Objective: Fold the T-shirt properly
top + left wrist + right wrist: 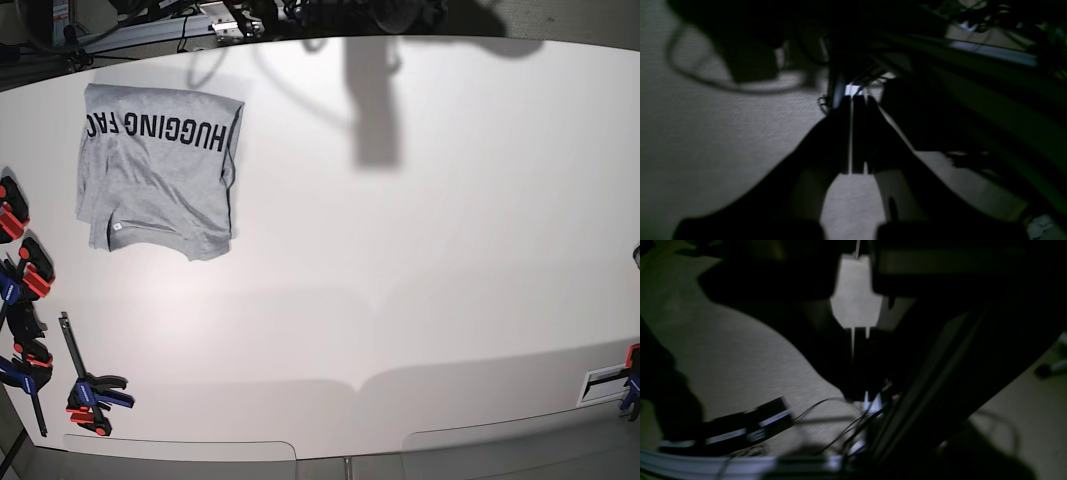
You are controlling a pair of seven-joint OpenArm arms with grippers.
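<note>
A: You start at the left edge of the base view. What do you have there?

B: You have a row of bar clamps with red and blue handles, fixed along the left edge of the white counter. One more clamp sits at the far right edge.

A: And where is the T-shirt?

B: You find the T-shirt on the counter at the upper left, folded into a compact, almost square shape. It is grey, with black capital lettering along its top edge, upside down from this camera, and a small white tag near its lower left corner. Nothing touches it.

A: Can you see the arms there?

B: No, only their shadows on the upper middle of the counter.

A: What about your fingers?

B: In the left wrist view, the left gripper has its fingers pressed together, with only a thin line of light between them, and they pinch nothing. In the right wrist view, the right gripper shows the same: fingers together, nothing between them. Both views are dark and blurred, with cables behind.
</note>
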